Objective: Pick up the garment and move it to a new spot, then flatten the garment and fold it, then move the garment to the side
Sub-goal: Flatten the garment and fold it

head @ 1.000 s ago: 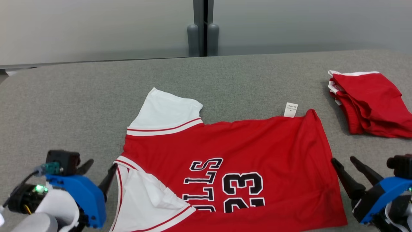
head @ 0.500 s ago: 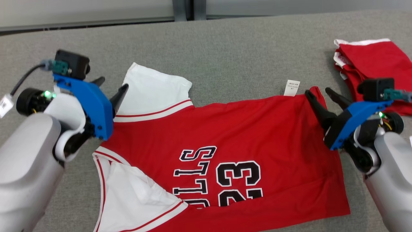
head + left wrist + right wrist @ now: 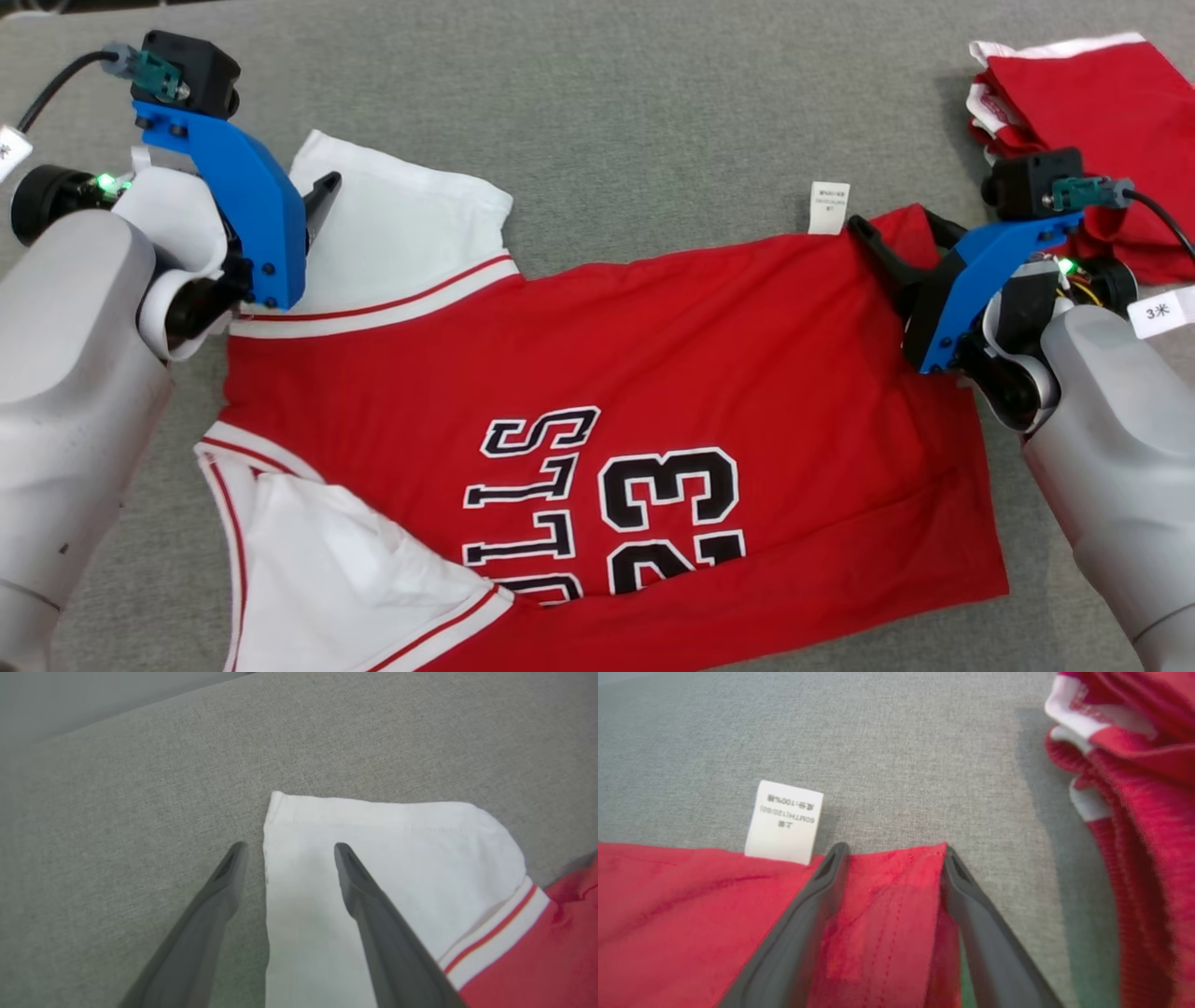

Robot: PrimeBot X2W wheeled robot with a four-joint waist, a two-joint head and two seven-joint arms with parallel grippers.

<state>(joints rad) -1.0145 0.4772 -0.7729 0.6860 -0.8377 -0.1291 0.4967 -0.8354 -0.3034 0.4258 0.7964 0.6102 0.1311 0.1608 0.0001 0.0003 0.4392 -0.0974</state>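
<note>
A red jersey point(image 3: 653, 373) with white sleeves and black lettering lies spread on the grey table point(image 3: 653, 112), stretched between the two pincers. The left pincer point(image 3: 289, 848) is open and empty. In its own wrist view its two dark fingers straddle the outer edge of one white sleeve point(image 3: 397, 858): one fingertip is over bare table just outside that edge, the other is over the white cloth. Whether either tip touches the cloth cannot be told.

The right pincer point(image 3: 893, 849) is also spread wide, gripping nothing. Its fingers frame the far corner of the jersey's red hem, with the stitched corner lying between them. A small white label point(image 3: 784, 821) sticks out from the hem just beside this pincer, on the side toward the left pincer.

On the outer side of the right pincer, apart from the jersey, lies a second red garment point(image 3: 1111, 103), folded with white trim showing. The jersey's other white sleeve point(image 3: 345, 569) lies nearer to me than the left pincer, folded over the red front.
</note>
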